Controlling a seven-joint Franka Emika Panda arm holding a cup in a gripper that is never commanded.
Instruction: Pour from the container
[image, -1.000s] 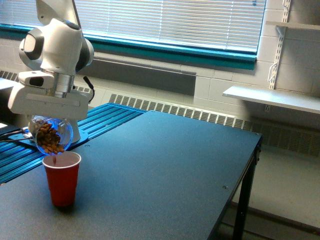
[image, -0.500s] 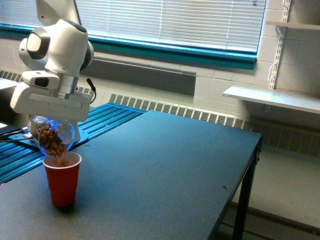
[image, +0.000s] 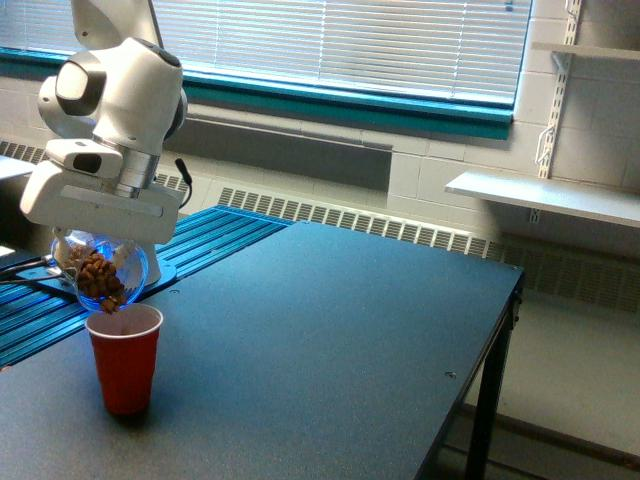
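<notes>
The container (image: 103, 272), a clear rounded jar with brown nut-like pieces inside, hangs tipped over at the exterior view's left. My gripper (image: 100, 240) is shut on it, the fingers mostly hidden behind the white hand. Directly below its lower lip stands a red cup (image: 124, 356) upright on the dark table (image: 330, 330). Brown pieces bunch at the jar's low side, just above the cup's rim.
A blue slatted surface (image: 200, 235) lies behind the cup at the exterior view's left. The table's edge runs along the right, with a leg at the corner (image: 490, 400). A white wall shelf (image: 545, 195) hangs at the right.
The white hand has rotated slightly further, tipping the jar more. Fewer brown pieces show in the jar than a second ago. The red cup has not moved.
</notes>
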